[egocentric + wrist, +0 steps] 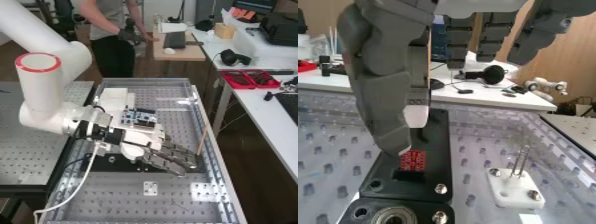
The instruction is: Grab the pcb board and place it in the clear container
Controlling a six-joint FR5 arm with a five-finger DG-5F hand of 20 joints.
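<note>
"Fingers (164, 161) first: how are they looking to you?"

"Long and nearly straight, I'd say. The hand (142, 140) is hanging open above the perforated bench (116, 200), and it's holding nothing that I'm seeing."

"And the thumb (383, 100)?"

"Pointing down, with its tip hanging right by the red board (413, 160). Whether it's touching, I'm not able to tell."

"So where is the board sitting?"

"It's lying on the black fixture (434, 172), beyond the round metal ring (394, 218) and near a couple of screws."

"What's that little white plate (514, 194) doing?"

"Resting on the bench beside the fixture, apart from it, with two thin metal pins (521, 161) standing up from it."

"I'm spotting a thin wooden stick (201, 142) too."

"Yes, it's leaning at a slant near the fingertips, close to the bench's long edge. And a blue circuit board (139, 118) is sitting near the arm's wrist; I'm not making out what is supporting it."
</note>
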